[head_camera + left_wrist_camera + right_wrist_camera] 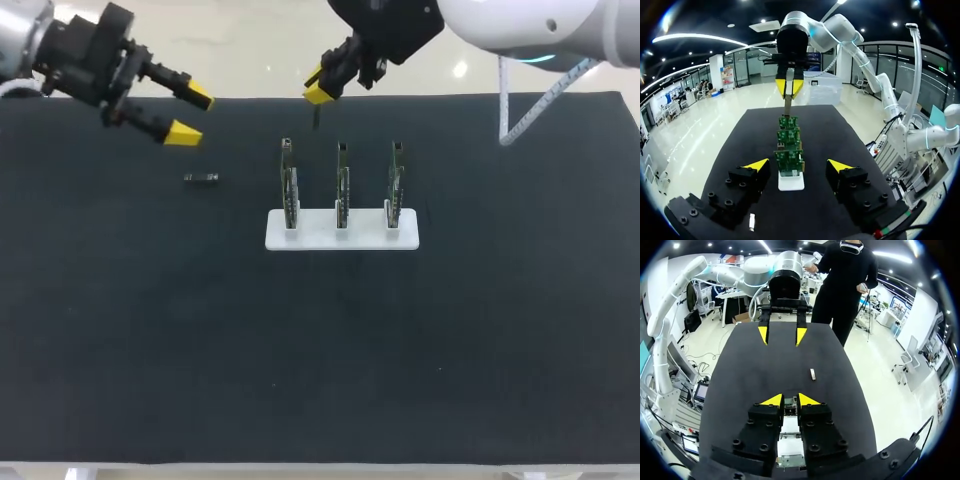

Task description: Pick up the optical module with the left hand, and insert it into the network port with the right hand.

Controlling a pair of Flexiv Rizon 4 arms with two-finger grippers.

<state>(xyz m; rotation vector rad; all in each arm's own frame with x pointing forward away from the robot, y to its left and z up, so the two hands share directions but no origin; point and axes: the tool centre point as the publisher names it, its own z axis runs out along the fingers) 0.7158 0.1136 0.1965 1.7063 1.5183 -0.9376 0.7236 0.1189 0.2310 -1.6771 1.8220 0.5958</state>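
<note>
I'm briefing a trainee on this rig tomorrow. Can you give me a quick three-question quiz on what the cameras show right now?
1. True or false: the left gripper is open, with nothing between its fingers.
2. How many circuit boards stand upright on the white base? A: two. B: three. C: four.
3. Fill in: the optical module held up off the table is gripped by the ___ gripper.

Key: 1 true; 2 B; 3 right, meaning the right gripper.
</note>
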